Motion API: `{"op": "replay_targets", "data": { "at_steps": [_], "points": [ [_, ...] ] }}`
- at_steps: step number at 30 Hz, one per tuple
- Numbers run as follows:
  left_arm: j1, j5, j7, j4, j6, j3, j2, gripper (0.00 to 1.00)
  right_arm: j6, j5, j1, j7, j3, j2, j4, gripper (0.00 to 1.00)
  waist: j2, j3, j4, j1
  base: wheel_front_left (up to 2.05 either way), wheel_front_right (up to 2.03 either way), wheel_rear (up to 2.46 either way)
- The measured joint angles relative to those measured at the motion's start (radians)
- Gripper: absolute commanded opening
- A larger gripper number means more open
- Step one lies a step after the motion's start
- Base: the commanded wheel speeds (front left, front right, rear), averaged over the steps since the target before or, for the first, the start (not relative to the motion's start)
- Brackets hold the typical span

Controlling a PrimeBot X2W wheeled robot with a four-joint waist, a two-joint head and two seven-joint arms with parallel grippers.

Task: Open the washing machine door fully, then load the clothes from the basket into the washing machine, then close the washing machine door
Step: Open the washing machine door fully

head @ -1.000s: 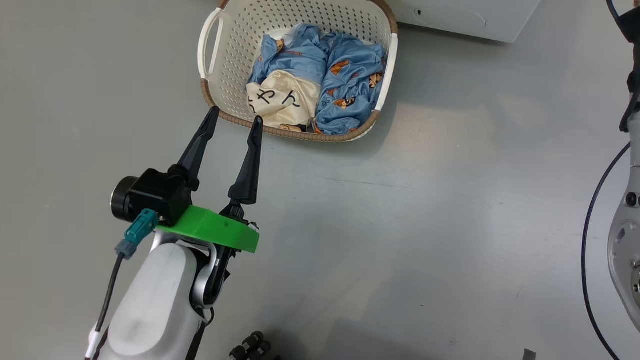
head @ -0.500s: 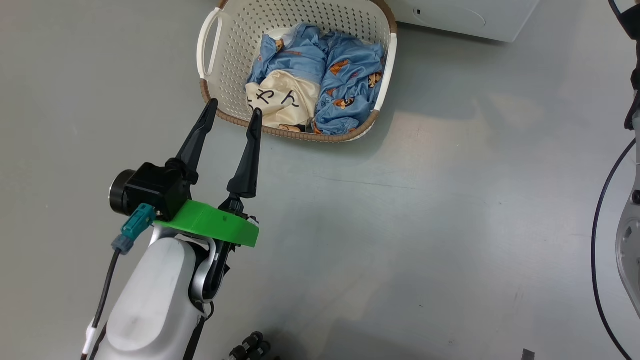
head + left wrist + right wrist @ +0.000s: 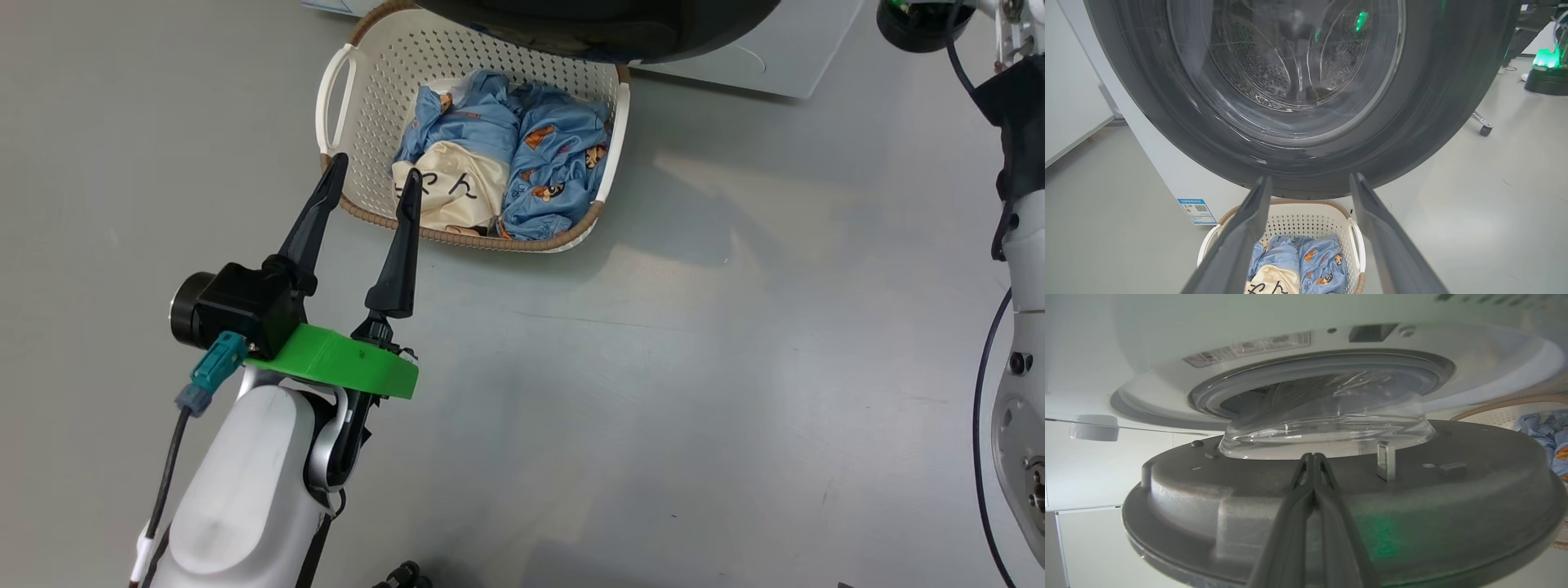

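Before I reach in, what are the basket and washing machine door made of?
The basket looks like matte cream moulded plastic, given its regular punched holes; its brown rim looks woven, possibly plastic. The washing machine door seems a glossy dark plastic ring, showing reflections, around a clear porthole, glass or clear plastic.

The left gripper (image 3: pixel 374 167) is held out forward from the lower left of the head view, with its two dark fingers spread wide and nothing gripped between them. It is carried on the pale left forearm (image 3: pixel 245 490) behind a green wrist collar (image 3: pixel 343 371). The right gripper (image 3: pixel 1312 456) is pressed fully shut, fingers laid together, and the right arm (image 3: pixel 1016 408) is stretched up the head view's right edge.
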Motion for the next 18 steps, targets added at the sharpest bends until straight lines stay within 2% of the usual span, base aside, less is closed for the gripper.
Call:
{"op": "replay_targets", "data": {
  "at_steps": [18],
  "points": [
    [0.021,0.008,0.0,-0.02,0.0,0.001,0.0,1.0,0.0,0.046,0.134,0.17,0.052,-0.013,-0.06,0.0,0.0,-0.08,0.006,0.0,0.0,0.0,0.0]
  ]
}}
